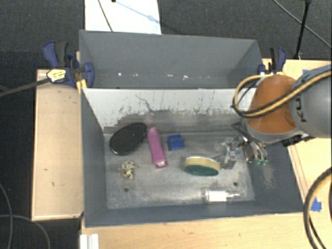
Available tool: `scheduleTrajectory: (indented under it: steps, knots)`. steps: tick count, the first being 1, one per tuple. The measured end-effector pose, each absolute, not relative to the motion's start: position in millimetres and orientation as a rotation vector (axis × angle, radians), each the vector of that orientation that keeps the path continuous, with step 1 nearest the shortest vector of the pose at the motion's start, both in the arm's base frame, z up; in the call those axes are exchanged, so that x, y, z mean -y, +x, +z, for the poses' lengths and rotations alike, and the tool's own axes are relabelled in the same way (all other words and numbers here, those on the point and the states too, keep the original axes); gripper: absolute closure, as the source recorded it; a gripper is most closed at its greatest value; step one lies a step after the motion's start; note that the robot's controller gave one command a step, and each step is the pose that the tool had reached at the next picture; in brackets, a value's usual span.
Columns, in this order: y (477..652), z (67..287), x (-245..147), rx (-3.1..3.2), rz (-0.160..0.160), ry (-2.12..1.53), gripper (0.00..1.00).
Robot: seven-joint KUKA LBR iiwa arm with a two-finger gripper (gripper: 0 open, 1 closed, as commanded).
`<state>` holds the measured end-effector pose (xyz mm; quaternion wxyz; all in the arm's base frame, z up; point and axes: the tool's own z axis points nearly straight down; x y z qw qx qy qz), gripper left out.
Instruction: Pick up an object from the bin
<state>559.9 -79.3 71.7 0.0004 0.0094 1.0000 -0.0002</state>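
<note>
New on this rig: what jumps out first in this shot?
The arm, its wrist under an orange cover, hangs over the right side of the bin. Next comes the pink bar left of centre on the floor, between a black oval and a blue block. A green-and-cream oval lies nearest the arm's tip.

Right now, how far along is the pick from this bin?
Done: the gripper is low in the bin, at its right side, beside the green-and-yellow oval pad. In hand: nothing visibly lifted. Left: the grasp and lift; black oval, pink cylinder and blue block lie on the floor.
</note>
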Motion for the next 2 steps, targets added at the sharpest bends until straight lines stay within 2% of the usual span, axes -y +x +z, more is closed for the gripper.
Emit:
scheduleTrajectory:
  steps: [1,2]
  knots:
    - [560.0,71.7,79.3,-3.141,-0.001,0.027,0.00]
    - [560.2,71.9,79.3,-3.140,-0.001,0.023,1.00]
